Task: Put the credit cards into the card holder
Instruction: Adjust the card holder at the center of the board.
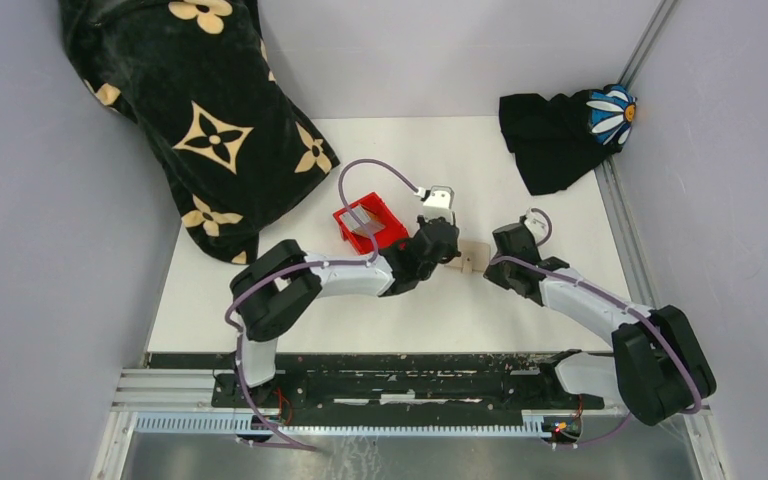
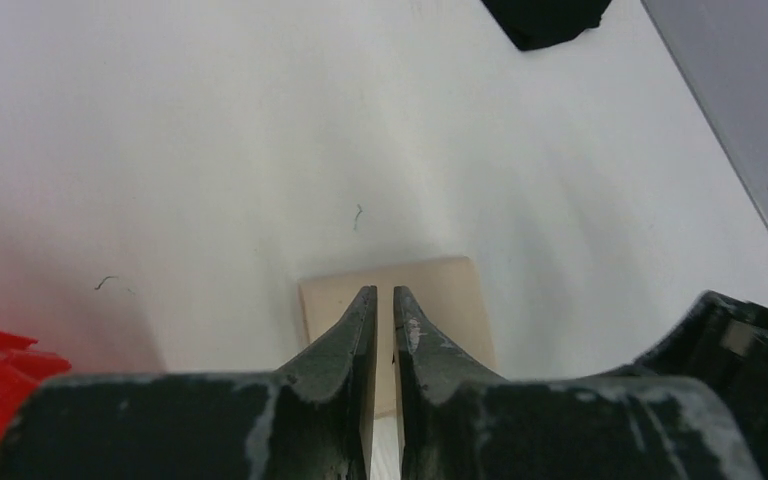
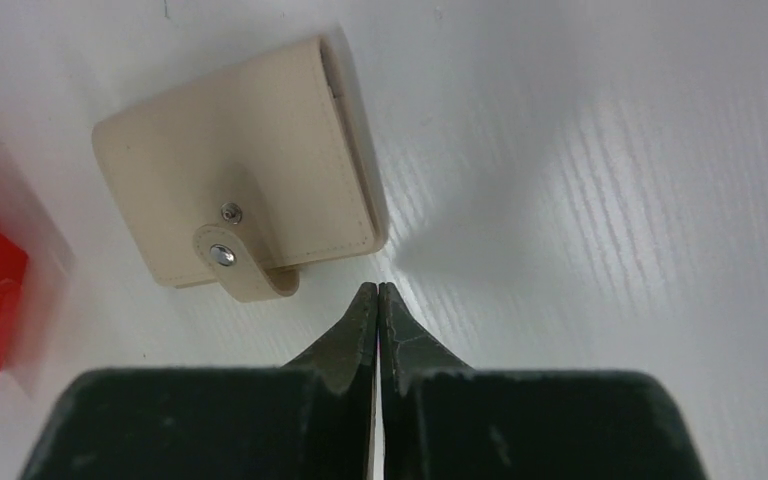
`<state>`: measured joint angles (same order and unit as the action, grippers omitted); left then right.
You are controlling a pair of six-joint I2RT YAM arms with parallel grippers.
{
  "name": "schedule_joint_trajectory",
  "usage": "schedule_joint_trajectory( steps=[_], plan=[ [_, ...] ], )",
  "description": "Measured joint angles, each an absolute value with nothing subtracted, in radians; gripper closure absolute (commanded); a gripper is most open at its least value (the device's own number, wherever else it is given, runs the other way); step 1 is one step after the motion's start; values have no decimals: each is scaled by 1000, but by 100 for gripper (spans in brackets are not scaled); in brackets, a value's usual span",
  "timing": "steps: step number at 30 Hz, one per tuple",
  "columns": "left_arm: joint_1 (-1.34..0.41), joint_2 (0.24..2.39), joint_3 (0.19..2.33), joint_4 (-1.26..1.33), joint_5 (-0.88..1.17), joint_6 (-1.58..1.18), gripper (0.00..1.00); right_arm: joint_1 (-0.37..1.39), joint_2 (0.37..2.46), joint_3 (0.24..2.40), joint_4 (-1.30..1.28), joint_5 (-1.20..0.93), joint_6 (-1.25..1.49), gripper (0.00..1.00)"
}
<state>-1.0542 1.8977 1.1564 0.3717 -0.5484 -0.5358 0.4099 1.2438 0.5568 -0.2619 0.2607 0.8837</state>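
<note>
Beige card holder (image 3: 250, 170) lies folded shut on the bench (image 3: 610, 200) just ahead of my right gripper (image 3: 378, 290), closed tight & empty, prob. to wedge under its flap. Left gripper (image 2: 385, 292) sits over it, slim gap, can't tell if pinching anything.

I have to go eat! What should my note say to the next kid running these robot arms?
Left gripper: almost closed, thin gap, over the wallet; can't tell if it grips anything.
Right gripper: shut, empty, beside the wallet.
Wallet: on the table, folded shut but unsnapped. A grey card lies in the red bin.
Done: nothing I can see.
Left to do: open the wallet, put cards in.
</note>
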Motion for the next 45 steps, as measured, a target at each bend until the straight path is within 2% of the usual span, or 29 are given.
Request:
schedule_joint_trajectory(
  steps=[7, 16, 32, 45],
  plan=[
    [-936, 2001, 1167, 443, -335, -536, 84, 422, 1325, 539, -160, 203, 924, 99],
    [-901, 2141, 1299, 467, -160, -537, 83, 426, 1387, 538, -55, 176, 946, 99],
    [-839, 2243, 1378, 394, -129, -536, 84, 427, 1387, 539, -57, 204, 963, 99],
    [-830, 2252, 1392, 374, -136, -537, 94, 430, 1419, 583, -104, 260, 964, 99]
  ],
)
